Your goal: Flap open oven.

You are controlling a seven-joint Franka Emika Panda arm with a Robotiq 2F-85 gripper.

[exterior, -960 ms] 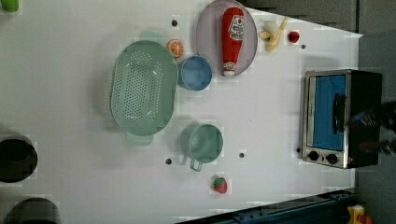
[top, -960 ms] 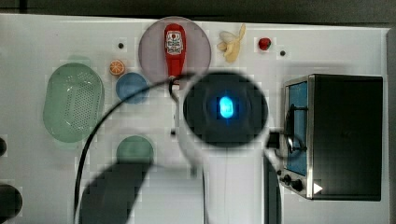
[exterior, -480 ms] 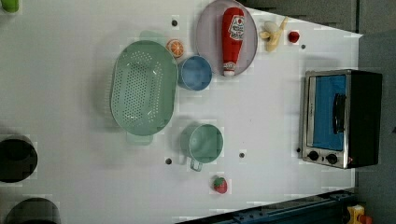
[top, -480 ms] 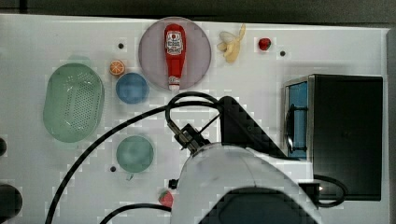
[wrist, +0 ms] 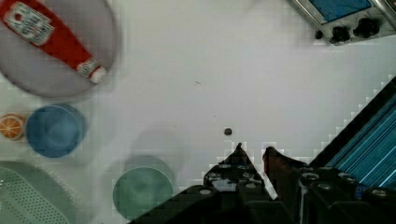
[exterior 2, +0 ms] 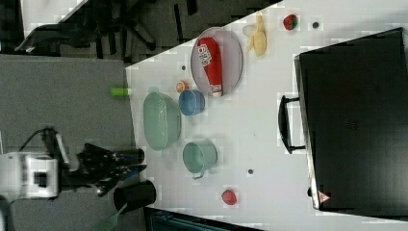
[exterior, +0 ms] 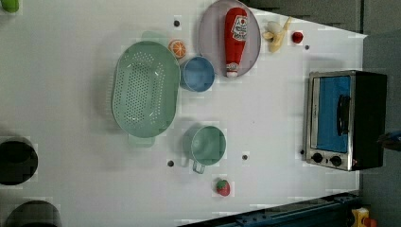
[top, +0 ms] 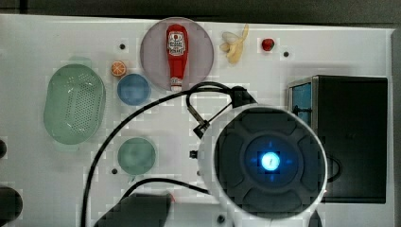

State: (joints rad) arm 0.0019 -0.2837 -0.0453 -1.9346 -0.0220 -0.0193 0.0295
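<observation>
Two dark fingertips of the gripper (wrist: pixel 252 150) stand close together with a narrow gap and nothing between them, hovering over bare white table (wrist: pixel 196 56). The oven (exterior: pixel 345 120) sits well apart from them, at the left view's right edge of the table. Its blue-tinted glass door, apparently shut, carries a dark bar handle, with small black knobs beside it.
</observation>
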